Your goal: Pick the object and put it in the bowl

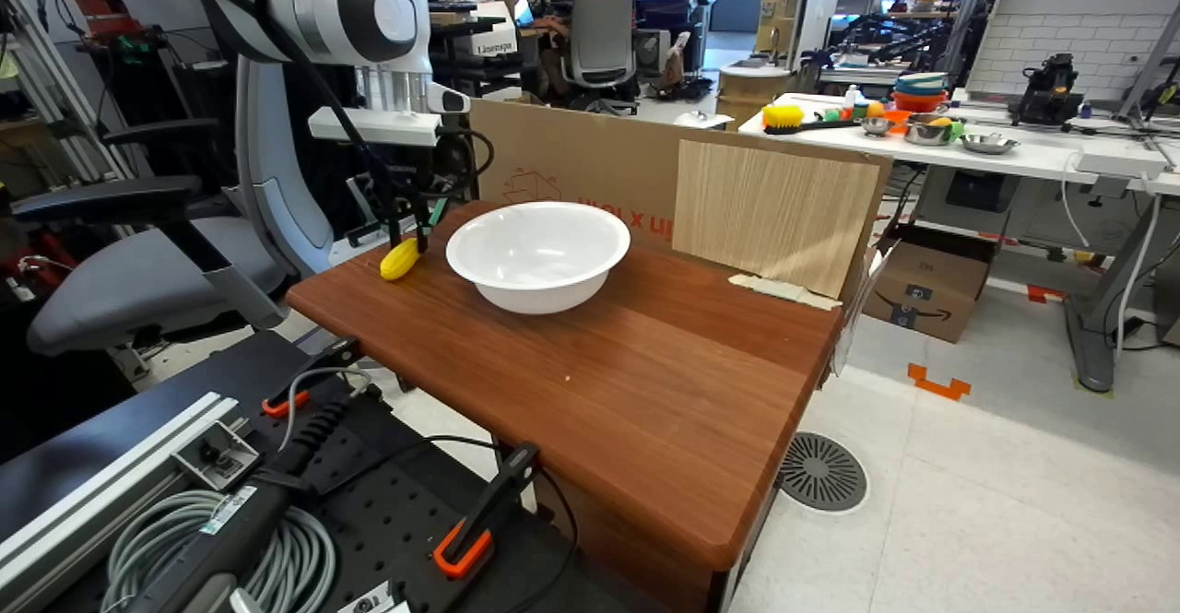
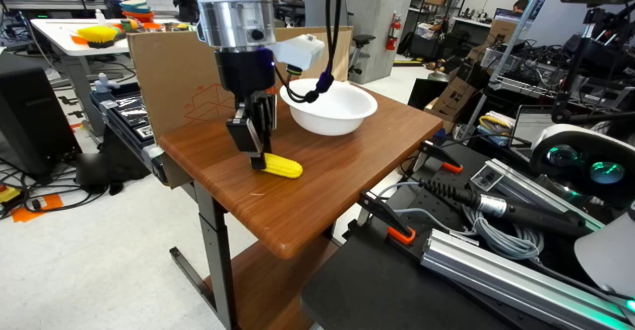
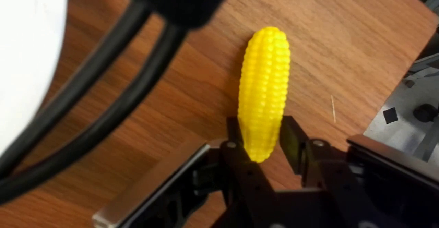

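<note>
At one end of the brown table [image 1: 636, 355], the gripper [image 3: 262, 132] points down, low over the wood. Jaws clamped on the corn [image 3: 264, 84], one to each side, toward one tip; most of its length juts out past them. Corn bright yellow, kernels in plain rows in the wrist view. It sits near the table's edge, outside the bowl [image 1: 539, 296] and apart from it. Whether its underside touches the wood, I cannot tell.

Bowl white, wide, upright on the table. Wrist view catches only part of it, along the left side, with two black cables [image 3: 109, 48] slanting across nearby. A pale sliver [image 3: 333, 108] on the wood near the corn; scratch or scrap, cannot say.

Behind the table, upright cardboard [image 1: 572, 157] with red print, a wood-grain panel [image 1: 774, 212] against it. Along the seam with the black bench [image 2: 377, 275], two clamps [image 1: 466, 547], black and orange. On the bench, a coil of grey cable [image 2: 516, 243] and a silver rail [image 2: 516, 281]. Grey chair [image 1: 166, 272] beside the table in an exterior view. Farther off, a white desk [image 1: 1032, 163] bearing a yellow brush [image 1: 784, 116] and dishes.
</note>
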Robot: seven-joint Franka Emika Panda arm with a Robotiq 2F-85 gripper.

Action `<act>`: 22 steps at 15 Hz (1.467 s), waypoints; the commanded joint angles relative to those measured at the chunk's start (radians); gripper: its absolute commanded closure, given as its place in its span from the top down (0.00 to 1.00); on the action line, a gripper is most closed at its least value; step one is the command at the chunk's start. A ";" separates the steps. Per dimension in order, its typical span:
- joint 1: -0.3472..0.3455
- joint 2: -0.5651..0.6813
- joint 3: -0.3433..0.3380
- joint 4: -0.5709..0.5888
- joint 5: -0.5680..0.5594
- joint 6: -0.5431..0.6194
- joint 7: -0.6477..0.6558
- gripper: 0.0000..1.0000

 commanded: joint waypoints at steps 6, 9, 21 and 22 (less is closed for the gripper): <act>-0.007 -0.119 0.032 0.009 0.045 0.036 0.026 0.07; -0.026 -0.229 0.038 -0.009 0.089 0.031 0.028 0.07; -0.121 -0.305 -0.161 -0.147 0.035 0.124 0.292 0.07; -0.124 -0.281 -0.174 -0.141 0.018 0.152 0.312 0.07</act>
